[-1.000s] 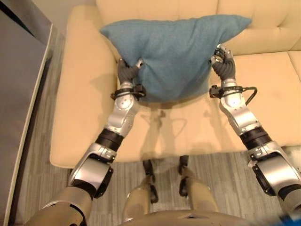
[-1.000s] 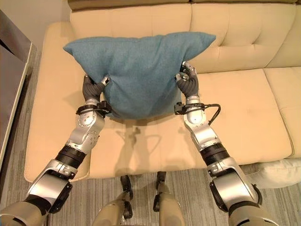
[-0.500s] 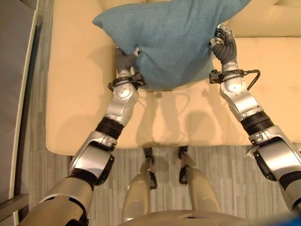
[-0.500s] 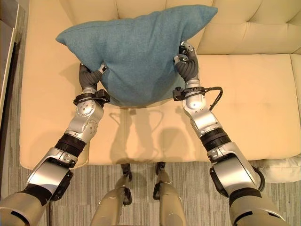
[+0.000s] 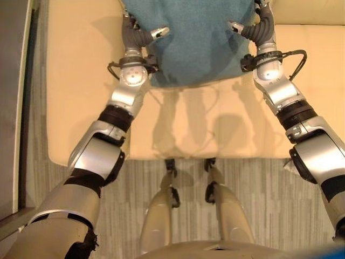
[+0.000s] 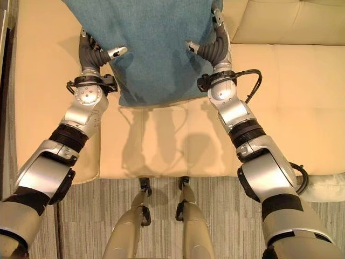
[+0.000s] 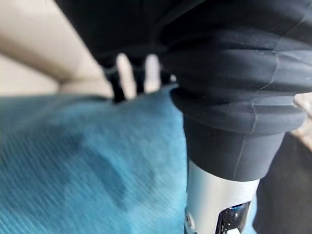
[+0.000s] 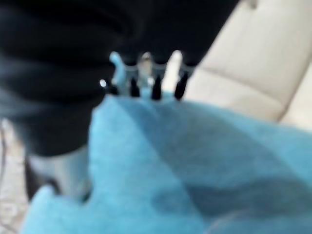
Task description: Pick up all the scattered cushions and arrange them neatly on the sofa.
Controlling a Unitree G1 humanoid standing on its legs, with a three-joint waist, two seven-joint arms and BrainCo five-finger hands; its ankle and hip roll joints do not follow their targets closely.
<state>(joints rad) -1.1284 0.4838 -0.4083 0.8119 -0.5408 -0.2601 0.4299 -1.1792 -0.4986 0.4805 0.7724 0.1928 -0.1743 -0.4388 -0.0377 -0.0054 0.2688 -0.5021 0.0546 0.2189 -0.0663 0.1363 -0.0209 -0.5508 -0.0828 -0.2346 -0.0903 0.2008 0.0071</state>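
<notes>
Change: we see the teal cushion (image 6: 153, 48) carried further toward the sofa (image 6: 302, 108) backrest | left hand (image 5: 136, 36) and right hand (image 5: 257, 29) each release one side | woven fabric, smooth cream seat.

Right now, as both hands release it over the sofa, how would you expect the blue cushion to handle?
The blue cushion is probably soft and floppy: it dented where the left robot hand and right robot hand pinched it. Likely light for its bulk. Its woven cover should not slip.
</notes>
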